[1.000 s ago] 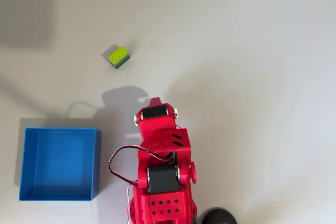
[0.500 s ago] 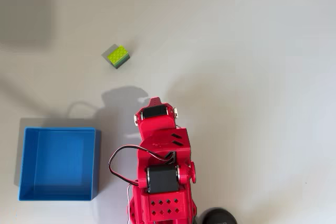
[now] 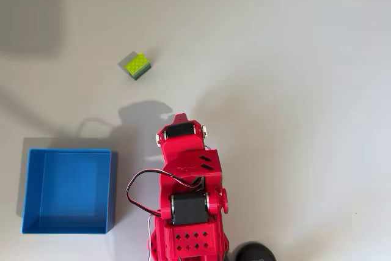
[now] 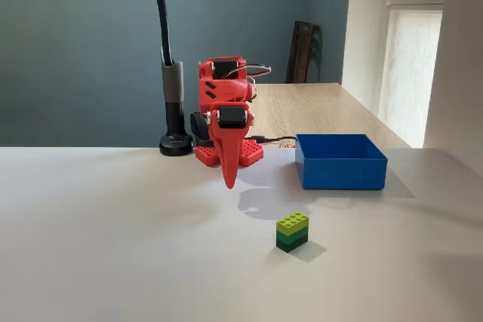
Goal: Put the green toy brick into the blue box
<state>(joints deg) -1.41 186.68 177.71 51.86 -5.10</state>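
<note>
The green toy brick rests alone on the white table, lime studs up. The blue box stands with nothing in it, to the lower left of the brick in the overhead view and behind it to the right in the fixed view. My red arm is folded over its base. Its gripper points down at a slant above the table, its jaws together with nothing between them. It hangs well short of the brick and beside the box, touching neither.
A black lamp pole on a round base stands next to the arm's base. A black and red cable loops off the arm. A wooden table lies behind the white one.
</note>
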